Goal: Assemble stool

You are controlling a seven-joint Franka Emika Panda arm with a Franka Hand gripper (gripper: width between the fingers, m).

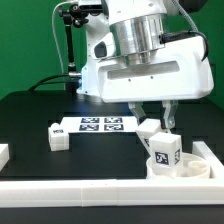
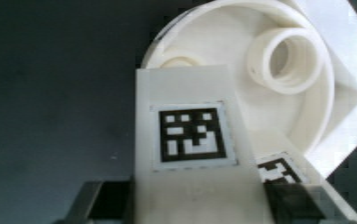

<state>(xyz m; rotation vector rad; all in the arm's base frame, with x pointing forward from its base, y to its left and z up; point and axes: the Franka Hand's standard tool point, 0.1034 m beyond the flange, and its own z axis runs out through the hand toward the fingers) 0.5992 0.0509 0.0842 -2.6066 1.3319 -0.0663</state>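
Note:
My gripper (image 1: 152, 118) hangs over the table's front corner at the exterior view's right and is shut on a white blocky leg (image 1: 164, 150). In the wrist view this leg (image 2: 193, 130) runs out from between the dark fingers (image 2: 113, 200), its square tag facing the camera. My gripper (image 2: 193, 208) holds it by both sides. The leg's far end reaches the round rimmed seat (image 2: 219, 35), next to a round socket (image 2: 296, 60). The seat (image 1: 197, 168) lies against the rails. Another leg (image 1: 55, 135) lies on the black table at the exterior view's left. A second tagged piece (image 2: 278, 172) shows beside the held leg.
The marker board (image 1: 95, 124) lies flat behind the gripper. A long white rail (image 1: 100, 190) runs along the front edge, and another (image 1: 212, 152) stands at the exterior view's right. A short white piece (image 1: 3, 153) sits at the left edge. The robot's base (image 1: 95, 70) stands behind.

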